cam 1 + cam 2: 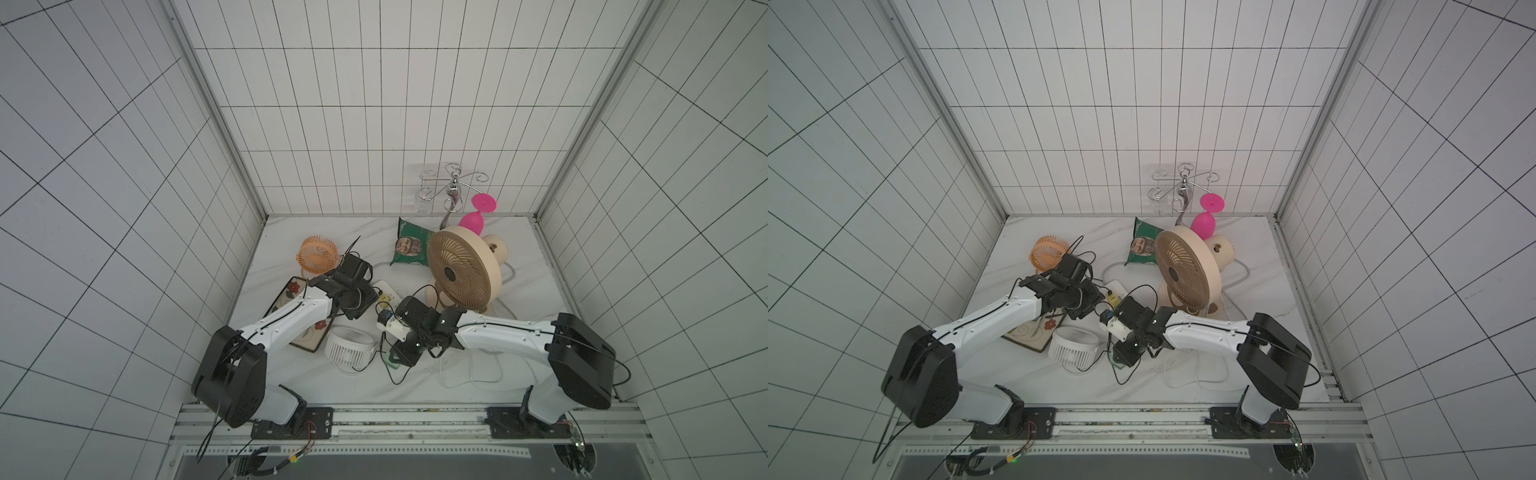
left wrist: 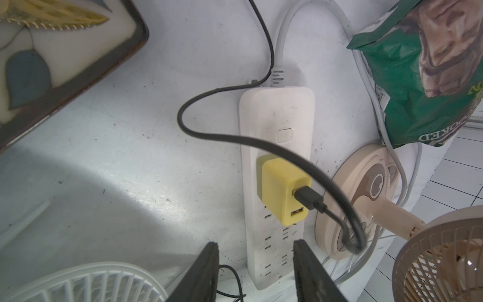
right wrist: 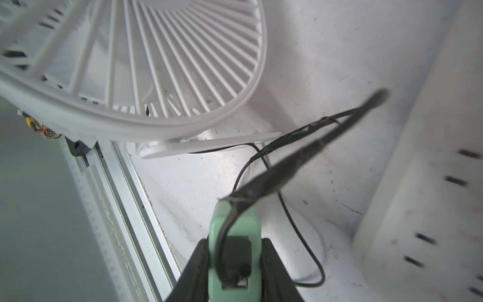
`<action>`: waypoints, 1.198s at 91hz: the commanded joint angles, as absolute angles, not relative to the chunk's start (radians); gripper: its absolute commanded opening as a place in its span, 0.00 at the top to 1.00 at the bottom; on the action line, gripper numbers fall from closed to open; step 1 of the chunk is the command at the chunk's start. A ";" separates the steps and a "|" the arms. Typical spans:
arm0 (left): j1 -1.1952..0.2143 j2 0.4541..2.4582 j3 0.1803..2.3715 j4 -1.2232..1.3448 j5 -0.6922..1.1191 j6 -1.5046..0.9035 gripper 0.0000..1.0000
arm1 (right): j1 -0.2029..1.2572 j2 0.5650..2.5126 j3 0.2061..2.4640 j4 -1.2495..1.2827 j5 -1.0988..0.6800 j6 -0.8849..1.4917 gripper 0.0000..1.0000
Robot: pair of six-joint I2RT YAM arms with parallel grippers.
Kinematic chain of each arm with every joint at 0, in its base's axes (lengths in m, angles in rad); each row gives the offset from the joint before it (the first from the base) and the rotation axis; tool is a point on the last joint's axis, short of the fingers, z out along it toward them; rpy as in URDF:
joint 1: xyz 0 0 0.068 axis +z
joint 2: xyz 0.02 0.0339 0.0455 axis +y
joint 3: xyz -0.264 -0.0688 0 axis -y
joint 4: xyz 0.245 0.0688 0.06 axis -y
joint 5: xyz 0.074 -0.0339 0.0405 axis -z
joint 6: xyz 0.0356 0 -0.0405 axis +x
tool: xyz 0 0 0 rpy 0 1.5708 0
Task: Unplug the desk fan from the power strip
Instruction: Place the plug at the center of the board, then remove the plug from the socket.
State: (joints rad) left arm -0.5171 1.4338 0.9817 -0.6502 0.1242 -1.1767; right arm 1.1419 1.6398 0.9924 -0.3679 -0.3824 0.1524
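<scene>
The white power strip lies flat on the table with a yellow USB adapter plugged into it and a black cable in that adapter. My left gripper hovers open over the strip's near end, its fingers either side of the strip and gripping nothing. My right gripper is shut on a green plug adapter, held clear of the strip. A black cable runs from the adapter toward the small white desk fan. In both top views the fan sits between the arms.
A large beige fan stands right of the strip, with an orange fan at back left. A green snack bag, a pink glass and a metal rack are behind. A decorated tray lies under the left arm. White cable loops lie under the right arm.
</scene>
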 commanded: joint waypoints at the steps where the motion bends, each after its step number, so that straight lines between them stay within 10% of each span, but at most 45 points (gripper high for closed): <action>1: -0.517 1.395 0.994 -0.662 0.099 -1.168 0.51 | 1.154 1.676 1.032 -0.392 -0.471 0.125 0.73; 32: -0.513 1.275 0.982 -0.749 -0.021 -1.213 0.51 | 1.150 1.633 0.996 -0.414 -0.218 0.151 0.36; 67: -0.405 1.226 0.907 -0.703 0.033 -1.241 0.53 | 1.122 1.474 1.075 -0.500 0.011 0.187 0.36; 109: -0.309 1.203 0.775 -0.587 0.138 -1.255 0.58 | 1.007 1.790 1.412 -0.592 0.022 0.251 0.29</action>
State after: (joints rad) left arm -0.3214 1.2324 0.8093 -0.6167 0.1173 -1.2499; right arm 1.0161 1.6981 1.3415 -0.5266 0.0254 0.2253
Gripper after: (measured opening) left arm 0.428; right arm 0.710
